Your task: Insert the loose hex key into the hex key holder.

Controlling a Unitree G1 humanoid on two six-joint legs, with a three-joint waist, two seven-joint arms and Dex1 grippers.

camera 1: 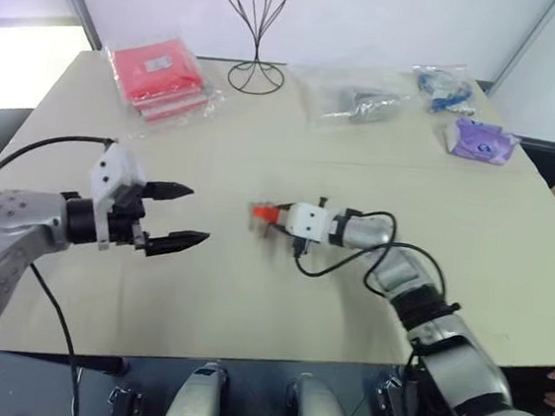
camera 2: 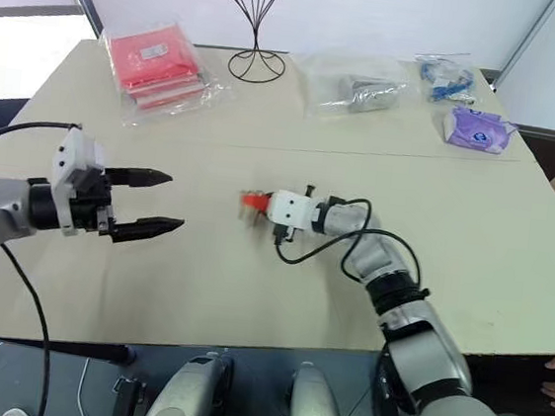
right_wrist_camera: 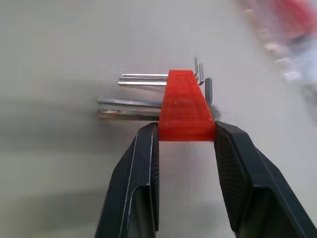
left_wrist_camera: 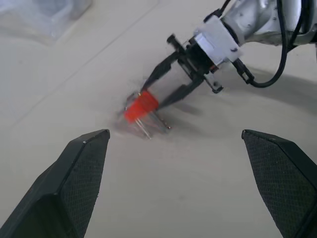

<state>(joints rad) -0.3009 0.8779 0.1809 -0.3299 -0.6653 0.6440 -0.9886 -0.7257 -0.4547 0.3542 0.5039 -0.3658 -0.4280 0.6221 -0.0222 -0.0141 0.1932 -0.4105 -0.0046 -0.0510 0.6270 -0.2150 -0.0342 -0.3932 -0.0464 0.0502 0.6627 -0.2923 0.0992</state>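
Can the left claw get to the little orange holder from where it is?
Probably yes. The left claw is open, with bare table between it and the hex key holder. But the right claw already grips the holder by its near end.

The scene is bright and evenly lit — soft, diffuse light that leaves the pale tabletop (camera 1: pixel 247 304) almost washed out toward its far side. Shadows are faint: a soft grey smear lies under the hex key holder (left_wrist_camera: pixel 140 106) and beside the right tool (left_wrist_camera: pixel 163 87). The clear bags at the far edge carry mild glare. In the right wrist view the far right corner is blurred — red and grey shapes out of focus — while the holder is sharp.
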